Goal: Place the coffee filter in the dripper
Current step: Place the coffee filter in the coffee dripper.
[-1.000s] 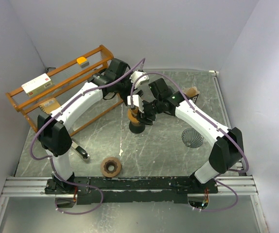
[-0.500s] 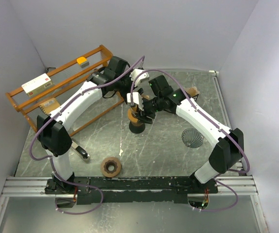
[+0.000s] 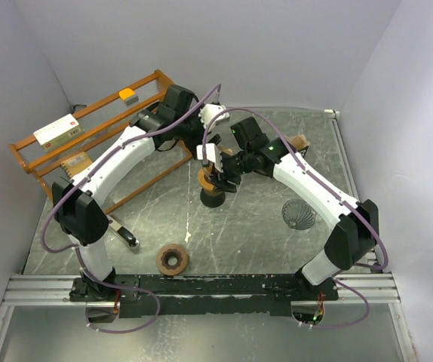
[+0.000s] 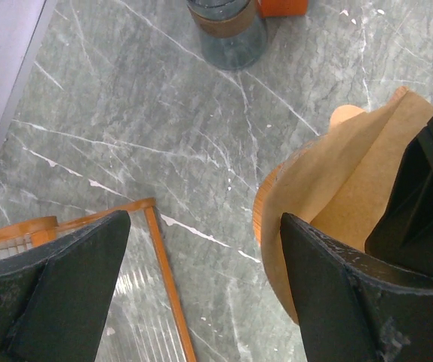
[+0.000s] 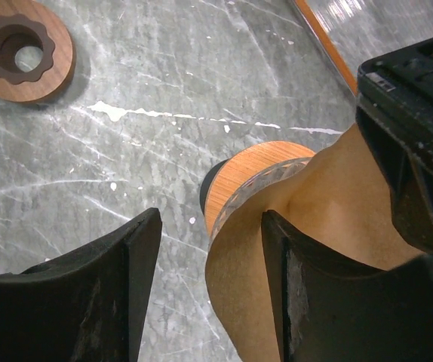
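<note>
A brown paper coffee filter (image 3: 207, 178) sits in the wood-collared dripper (image 3: 213, 197) at the middle of the table. In the right wrist view the filter (image 5: 314, 226) bulges out of the dripper (image 5: 250, 173) and lies against one finger (image 5: 318, 302), while the other finger (image 5: 99, 294) stands apart from it. My right gripper (image 3: 218, 173) is open. My left gripper (image 3: 210, 140) hovers just behind the dripper, wide open. Its view shows the filter (image 4: 337, 188) beside one finger (image 4: 352, 302) and bare table between the jaws.
A wooden rack (image 3: 88, 143) with small boxes stands at the back left. A glass jar (image 4: 228, 23) stands behind the dripper. A wire cone (image 3: 299, 214) lies on the right, a wooden ring (image 3: 173, 259) near the front, and a metal tool (image 3: 126, 238) by the left arm.
My right gripper's jaws have parted a little around the filter's edge and it has barely moved. The left arm has risen a bit.
</note>
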Tool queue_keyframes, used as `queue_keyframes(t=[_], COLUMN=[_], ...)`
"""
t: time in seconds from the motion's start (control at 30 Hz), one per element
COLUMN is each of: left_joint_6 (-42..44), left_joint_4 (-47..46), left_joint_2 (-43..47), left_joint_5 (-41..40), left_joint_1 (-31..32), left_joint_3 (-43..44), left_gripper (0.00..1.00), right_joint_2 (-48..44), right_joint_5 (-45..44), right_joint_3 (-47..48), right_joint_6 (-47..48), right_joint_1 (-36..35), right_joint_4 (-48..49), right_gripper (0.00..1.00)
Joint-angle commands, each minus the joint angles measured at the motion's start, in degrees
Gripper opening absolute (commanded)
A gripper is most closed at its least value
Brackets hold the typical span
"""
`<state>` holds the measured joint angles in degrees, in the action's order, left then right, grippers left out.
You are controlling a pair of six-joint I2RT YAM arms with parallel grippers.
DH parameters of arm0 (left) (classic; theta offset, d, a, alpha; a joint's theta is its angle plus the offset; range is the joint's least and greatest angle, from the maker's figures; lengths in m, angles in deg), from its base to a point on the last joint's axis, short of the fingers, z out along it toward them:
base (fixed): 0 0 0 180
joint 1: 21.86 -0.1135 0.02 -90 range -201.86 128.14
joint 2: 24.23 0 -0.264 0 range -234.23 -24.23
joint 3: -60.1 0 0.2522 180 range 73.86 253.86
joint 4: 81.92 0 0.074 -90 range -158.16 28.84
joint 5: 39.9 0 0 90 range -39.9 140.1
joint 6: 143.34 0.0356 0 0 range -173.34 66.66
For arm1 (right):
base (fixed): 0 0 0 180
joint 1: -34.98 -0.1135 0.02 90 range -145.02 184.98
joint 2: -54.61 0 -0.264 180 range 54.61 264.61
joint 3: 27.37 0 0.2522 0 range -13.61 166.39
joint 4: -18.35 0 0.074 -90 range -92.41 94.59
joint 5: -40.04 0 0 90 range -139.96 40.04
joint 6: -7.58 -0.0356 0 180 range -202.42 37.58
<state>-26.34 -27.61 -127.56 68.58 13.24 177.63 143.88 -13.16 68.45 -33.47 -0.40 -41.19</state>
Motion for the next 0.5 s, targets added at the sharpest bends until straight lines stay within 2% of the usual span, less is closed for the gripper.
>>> queue_keyframes(t=[0.0, 0.47], left_joint_6=[0.6, -0.3], left_joint_4=[0.9, 0.2], left_joint_2=[2.9, 5.5], left_joint_5=[4.3, 5.6], left_joint_1=[0.4, 0.2], left_joint_3=[1.0, -0.3], left_gripper=[0.93, 0.93], right_joint_2=[-0.8, 0.9], right_joint_5=[-0.2, 1.0], right_joint_3=[-0.7, -1.7], right_joint_6=[-0.5, -0.9], right_joint_1=[0.2, 0.2], right_joint_4=[1.1, 2.0], right_gripper=[0.56, 0.54])
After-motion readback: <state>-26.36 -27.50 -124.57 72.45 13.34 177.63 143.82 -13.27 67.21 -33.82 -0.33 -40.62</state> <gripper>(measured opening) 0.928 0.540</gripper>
